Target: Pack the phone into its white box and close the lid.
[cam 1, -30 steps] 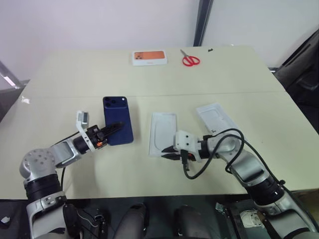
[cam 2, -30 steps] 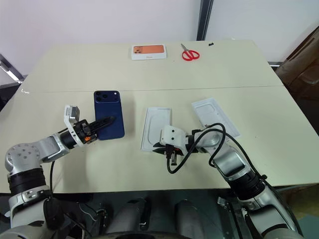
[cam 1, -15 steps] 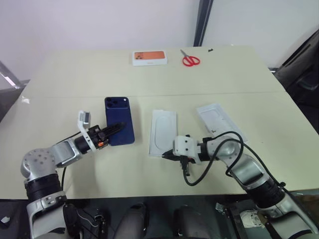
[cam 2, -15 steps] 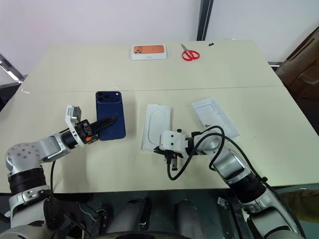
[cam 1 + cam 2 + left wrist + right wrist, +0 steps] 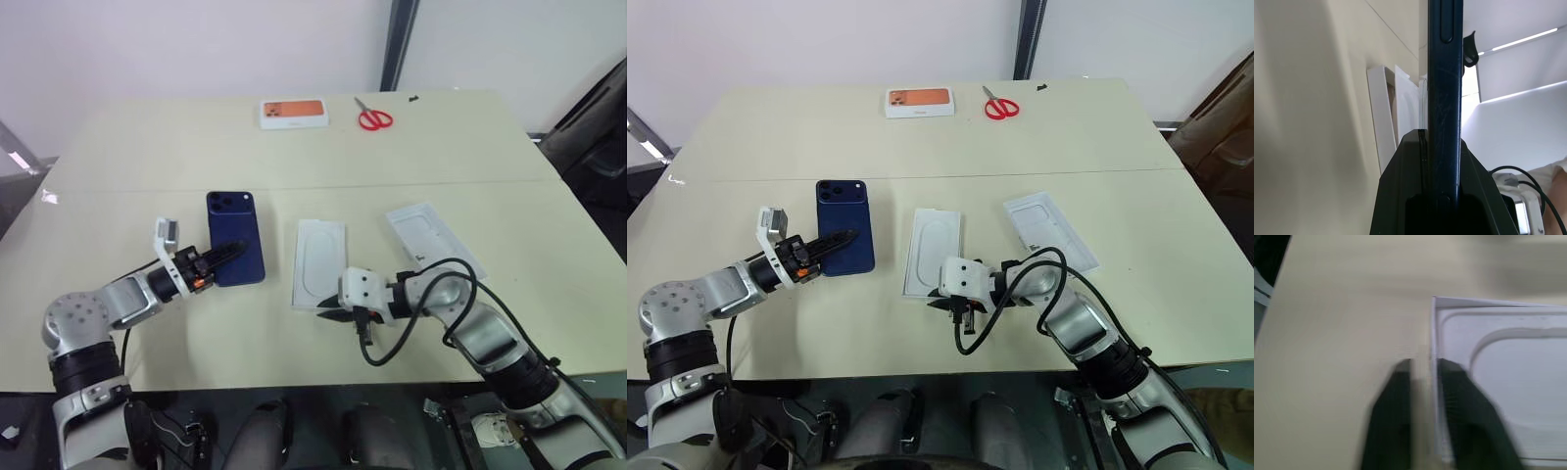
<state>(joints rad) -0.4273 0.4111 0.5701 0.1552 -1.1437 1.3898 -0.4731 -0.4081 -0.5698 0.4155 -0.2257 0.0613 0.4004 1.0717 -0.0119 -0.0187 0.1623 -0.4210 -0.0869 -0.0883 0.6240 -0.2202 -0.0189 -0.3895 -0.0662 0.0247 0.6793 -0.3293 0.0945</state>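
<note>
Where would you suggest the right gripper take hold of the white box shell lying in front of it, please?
Probably the thin near-side wall of the white box shell, approached low from the table's near edge. It lies flat and open side up, so the raised rim is the only graspable part. The right gripper already has one finger on each side of that wall.

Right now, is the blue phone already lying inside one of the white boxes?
No. The phone is clamped edge-on in the left gripper, apart from the white box on the table.
</note>
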